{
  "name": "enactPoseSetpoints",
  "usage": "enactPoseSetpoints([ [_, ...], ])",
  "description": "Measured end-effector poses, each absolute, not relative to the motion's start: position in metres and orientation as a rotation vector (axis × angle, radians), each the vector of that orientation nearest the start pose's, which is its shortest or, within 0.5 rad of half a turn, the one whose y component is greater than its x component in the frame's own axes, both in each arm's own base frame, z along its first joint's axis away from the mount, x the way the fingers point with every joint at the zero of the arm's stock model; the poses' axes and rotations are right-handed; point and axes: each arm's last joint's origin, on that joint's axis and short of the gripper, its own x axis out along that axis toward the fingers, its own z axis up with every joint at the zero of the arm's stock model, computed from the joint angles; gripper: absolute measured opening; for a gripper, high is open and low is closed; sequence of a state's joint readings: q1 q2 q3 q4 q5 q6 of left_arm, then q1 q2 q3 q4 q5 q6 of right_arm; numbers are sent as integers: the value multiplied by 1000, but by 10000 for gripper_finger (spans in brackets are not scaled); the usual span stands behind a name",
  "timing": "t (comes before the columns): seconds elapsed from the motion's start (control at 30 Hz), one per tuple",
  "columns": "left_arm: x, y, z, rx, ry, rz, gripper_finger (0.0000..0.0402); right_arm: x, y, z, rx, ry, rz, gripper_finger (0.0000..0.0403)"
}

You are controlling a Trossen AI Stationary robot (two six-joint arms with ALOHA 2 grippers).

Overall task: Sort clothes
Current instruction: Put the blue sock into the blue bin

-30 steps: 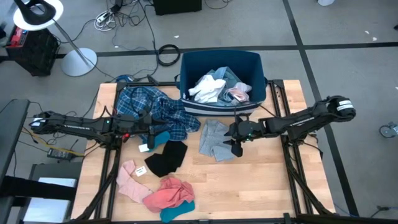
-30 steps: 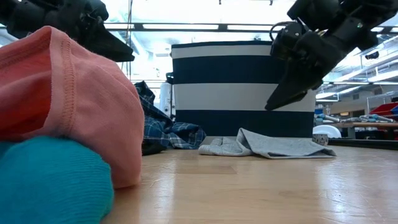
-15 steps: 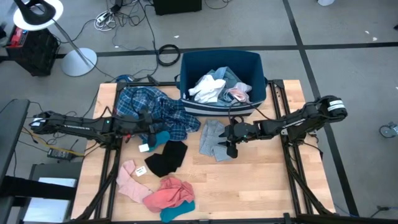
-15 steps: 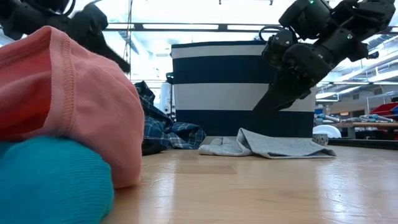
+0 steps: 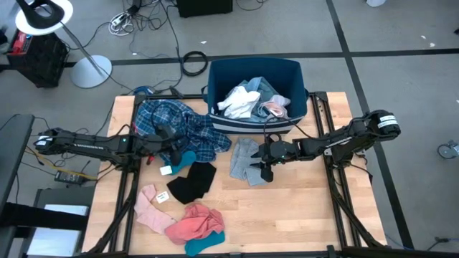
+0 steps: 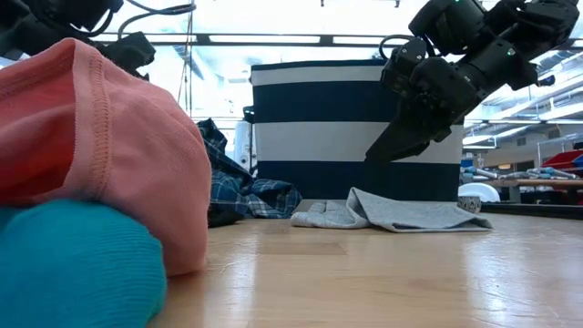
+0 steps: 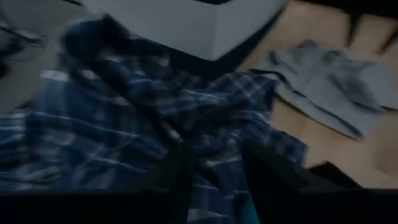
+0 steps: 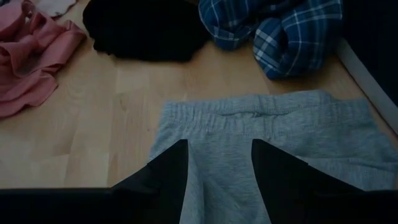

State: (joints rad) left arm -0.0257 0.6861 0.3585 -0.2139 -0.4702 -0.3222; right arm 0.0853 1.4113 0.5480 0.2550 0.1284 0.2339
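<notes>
A blue plaid shirt [image 5: 179, 125] lies heaped at the table's far left, its edge against the bin. My left gripper [image 7: 214, 180] hovers open over the shirt, fingers clear of the cloth. A grey garment [image 5: 247, 161] lies flat in front of the bin. My right gripper [image 8: 217, 180] is open above it, and the low view shows the fingers [image 6: 392, 141] well clear of the grey cloth [image 6: 410, 214]. A black piece [image 5: 192, 180], a teal sock [image 5: 188, 156] and pink pieces [image 5: 197, 221] lie on the wood nearer the front.
The dark blue bin [image 5: 294, 79], striped on its side [image 6: 346, 128], stands at the far middle holding white, light blue and pink clothes. A pale pink piece [image 5: 150, 208] with white tags and a teal piece [image 5: 204, 244] lie front left. Bare wood is at the front right [image 5: 301, 215].
My left gripper has turned at the wrist and tipped toward the plaid shirt, staying over it. My right gripper has moved a little toward the table's left and slightly down, farther over the grey garment. No cloth has moved.
</notes>
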Motion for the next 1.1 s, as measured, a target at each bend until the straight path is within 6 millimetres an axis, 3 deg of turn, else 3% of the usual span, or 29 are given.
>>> enactPoseSetpoints([
  [0.17, 150, 5, 204, -160, 501, 385, 142, 261, 19, 162, 163, 597, -113, 178],
  [0.33, 153, -1, 192, -110, 652, 299, 142, 261, 19, 162, 163, 598, -113, 178],
  [0.77, 173, -3, 166, -60, 808, 286, 142, 261, 19, 162, 168, 598, -114, 178],
  [1.1, 179, 0, 152, 35, 881, 390, 142, 261, 19, 162, 168, 598, -114, 178],
])
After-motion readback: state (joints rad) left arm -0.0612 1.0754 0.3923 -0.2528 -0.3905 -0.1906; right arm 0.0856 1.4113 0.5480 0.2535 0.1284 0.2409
